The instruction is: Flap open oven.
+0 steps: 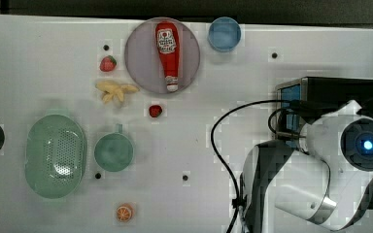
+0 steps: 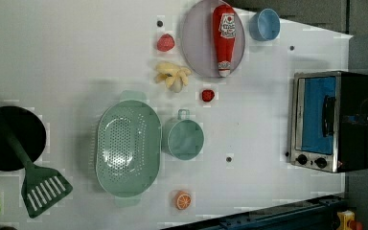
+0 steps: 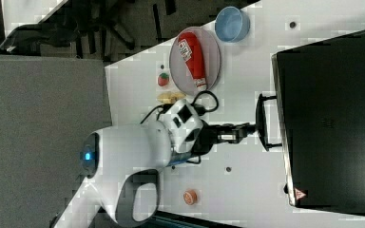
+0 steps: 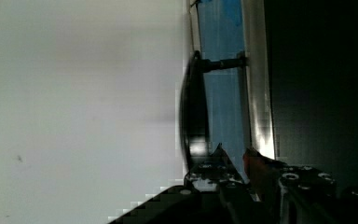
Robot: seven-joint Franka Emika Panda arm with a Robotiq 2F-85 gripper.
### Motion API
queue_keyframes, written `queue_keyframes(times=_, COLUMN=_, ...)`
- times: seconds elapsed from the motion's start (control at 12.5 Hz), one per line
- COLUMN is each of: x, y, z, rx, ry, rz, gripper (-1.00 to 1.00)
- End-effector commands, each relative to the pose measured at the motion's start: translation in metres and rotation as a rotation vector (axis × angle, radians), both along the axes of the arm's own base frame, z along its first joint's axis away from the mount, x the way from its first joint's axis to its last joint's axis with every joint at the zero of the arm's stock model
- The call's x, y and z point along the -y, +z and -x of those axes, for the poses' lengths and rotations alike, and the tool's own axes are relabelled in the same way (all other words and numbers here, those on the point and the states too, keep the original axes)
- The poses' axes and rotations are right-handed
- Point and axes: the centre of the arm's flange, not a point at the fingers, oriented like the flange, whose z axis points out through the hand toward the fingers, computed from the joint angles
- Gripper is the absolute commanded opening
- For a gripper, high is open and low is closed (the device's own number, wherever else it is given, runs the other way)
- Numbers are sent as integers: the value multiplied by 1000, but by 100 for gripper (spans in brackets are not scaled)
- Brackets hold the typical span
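- You see a white worktop (image 2: 76, 57).
- On it: oven (image 2: 333, 120), plate (image 2: 194, 43), blue bowl (image 2: 264, 24), green colander (image 2: 127, 148), green cup (image 2: 184, 139), two strawberries (image 2: 166, 42), bananas (image 2: 172, 76), orange half (image 2: 183, 200).

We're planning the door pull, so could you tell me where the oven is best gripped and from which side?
Grip the bar handle at its middle, coming in from above. It stands clear of the glass door on two posts, leaving room behind for a finger.
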Motion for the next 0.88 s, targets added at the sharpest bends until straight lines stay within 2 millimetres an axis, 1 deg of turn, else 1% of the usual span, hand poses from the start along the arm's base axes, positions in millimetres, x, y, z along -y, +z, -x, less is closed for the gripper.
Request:
queue_keyframes(times=0.08, x=11, y=-23, z=4, rx=-27, ry=67, rz=13, gripper=-65)
queue_keyframes(times=0.48, x=6, y=-62, z=0, rx=-28, ry=88, rz=31, gripper=-65)
queue_keyframes(times=0.72, x=2, y=-77, z=-7, rx=-7, ry=109, rz=52, gripper=-65)
queue_keyframes(times=0.88, x=-11, y=-81, z=-13, rx=-15, ry=128, rz=47, gripper=-65)
